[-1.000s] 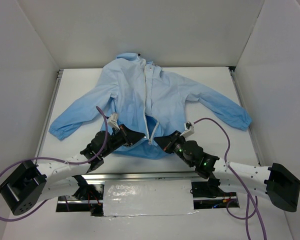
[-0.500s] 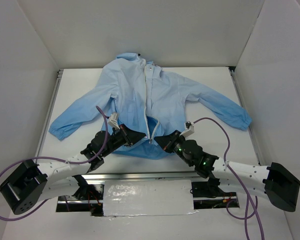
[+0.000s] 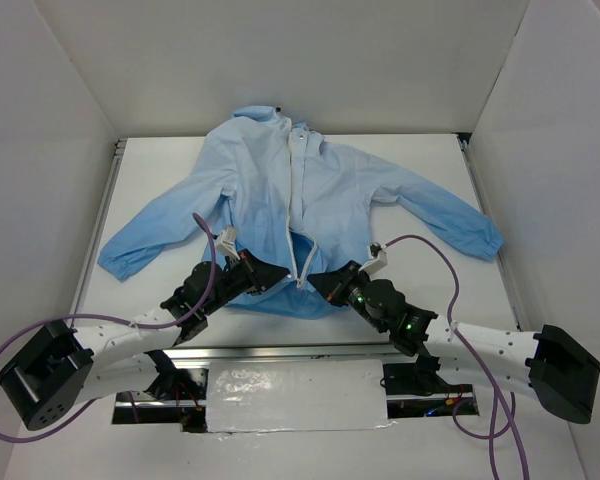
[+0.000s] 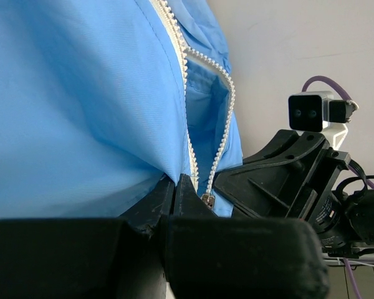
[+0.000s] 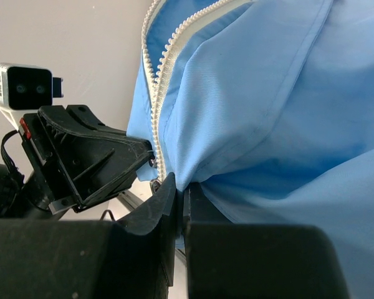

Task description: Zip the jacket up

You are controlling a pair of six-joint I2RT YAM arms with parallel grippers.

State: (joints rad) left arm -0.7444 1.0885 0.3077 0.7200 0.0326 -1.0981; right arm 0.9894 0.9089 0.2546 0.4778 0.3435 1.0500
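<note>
The light-blue jacket (image 3: 310,200) lies spread on the white table, collar at the far side, its whitish zipper strip (image 3: 298,190) running down the front centre and parted near the hem. My left gripper (image 3: 280,276) is shut on the left front panel at the hem beside the zipper teeth (image 4: 190,149). My right gripper (image 3: 315,281) is shut on the right front panel's bottom edge next to its teeth (image 5: 157,134). The two grippers sit close together, facing each other. A small metal zipper piece (image 4: 207,200) hangs between them.
White walls enclose the table on three sides. The jacket's sleeves reach left (image 3: 130,248) and right (image 3: 470,232). A metal rail (image 3: 280,352) runs along the table's near edge with a white taped patch (image 3: 295,396) below it. Purple cables (image 3: 450,270) loop from each arm.
Both grippers have stayed in place at the hem; the jacket's lower edges have too. Grips are unchanged.
</note>
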